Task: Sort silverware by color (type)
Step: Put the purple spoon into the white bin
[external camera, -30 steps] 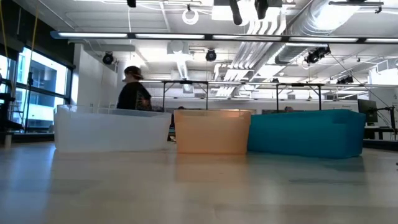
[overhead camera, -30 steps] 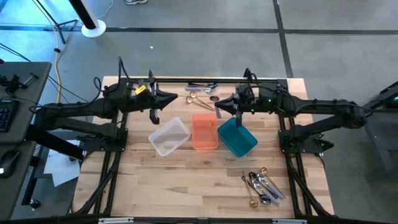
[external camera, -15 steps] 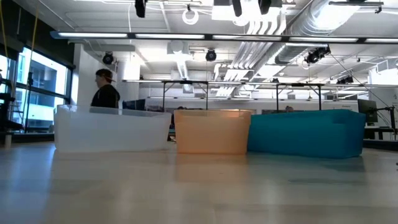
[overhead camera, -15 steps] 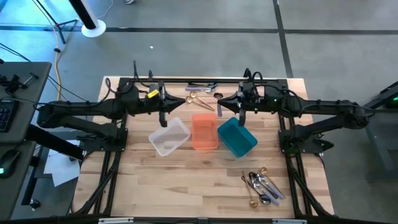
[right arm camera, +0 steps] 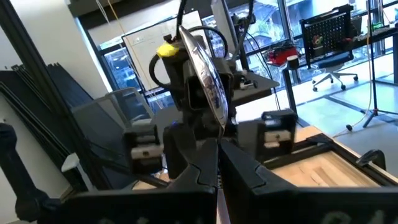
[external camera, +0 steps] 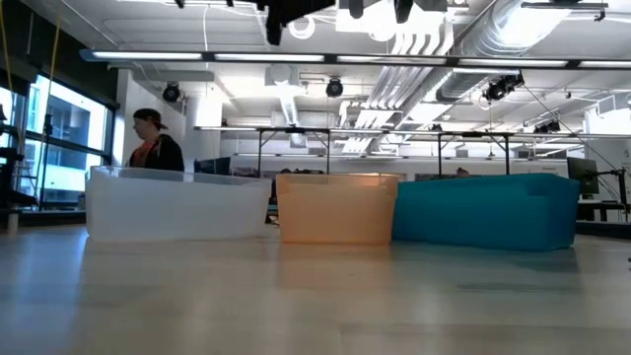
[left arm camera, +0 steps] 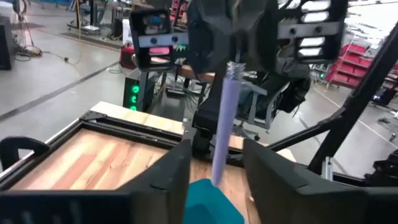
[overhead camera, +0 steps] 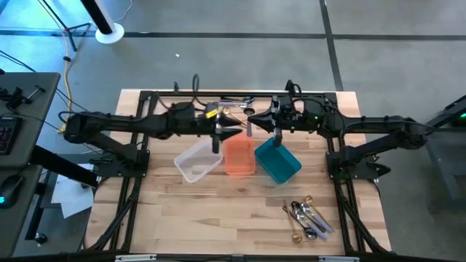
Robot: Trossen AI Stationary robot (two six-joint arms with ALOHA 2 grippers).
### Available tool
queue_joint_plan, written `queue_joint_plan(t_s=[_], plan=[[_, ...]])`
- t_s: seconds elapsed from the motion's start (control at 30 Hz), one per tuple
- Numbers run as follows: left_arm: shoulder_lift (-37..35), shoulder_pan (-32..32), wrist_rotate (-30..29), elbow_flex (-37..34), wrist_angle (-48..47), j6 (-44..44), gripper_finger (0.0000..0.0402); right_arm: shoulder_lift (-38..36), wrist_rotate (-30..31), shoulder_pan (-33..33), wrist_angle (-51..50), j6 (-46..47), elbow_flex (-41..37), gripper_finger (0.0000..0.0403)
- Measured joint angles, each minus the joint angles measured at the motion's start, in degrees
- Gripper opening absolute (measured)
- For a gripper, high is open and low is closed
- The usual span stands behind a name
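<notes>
A robotics lab: exposed ceiling ducts (external camera: 463,39), concrete floor (overhead camera: 233,62), rows of workbenches (external camera: 394,148)

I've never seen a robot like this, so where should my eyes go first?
First, to the two dark arms meeting over the far middle of the table: the right gripper pinches a silver spoon upright, and the left gripper faces it, fingers apart. Below them sit a clear bin, an orange bin and a teal bin in a row, with loose silverware at the near right corner.
</notes>
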Motion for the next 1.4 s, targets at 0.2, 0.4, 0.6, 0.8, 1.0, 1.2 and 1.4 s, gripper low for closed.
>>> queue_joint_plan(t_s=[0.2, 0.4, 0.6, 0.8, 1.0, 1.2, 1.4], plan=[[4.85, 0.02, 1.62, 4.01, 2.44, 1.14, 0.0189, -0.01, -0.32, 0.00, 0.27, -0.39, 0.00, 0.0000], [7.53, -0.05, 7.31, 6.14, 3.61, 1.37, 0.0192, -0.01, -0.31, 0.00, 0.30, -0.55, 0.00, 0.0000], [8.39, -0.07, 6.98, 6.17, 3.72, 1.50, 0.0177, -0.01, -0.28, 0.00, 0.36, -0.55, 0.00, 0.0000], [7.84, 0.05, 6.75, 6.21, 3.79, 4.72, 0.0138, -0.01, -0.28, 0.00, 0.37, -0.55, 0.00, 0.0000], [7.96, 0.46, 5.28, 6.21, 3.69, 5.04, 0.0090, -0.01, -0.26, 0.00, 0.35, -0.55, 0.00, 0.0000], [7.96, 0.54, 5.16, 6.21, 3.65, 5.83, 0.0035, -0.01, -0.05, 0.00, 0.33, -0.55, 0.00, 0.0000], [7.96, 0.54, 5.20, 6.21, 3.65, 4.96, 0.0016, -0.01, -0.05, 0.00, 0.33, -0.55, 0.00, 0.0000]])
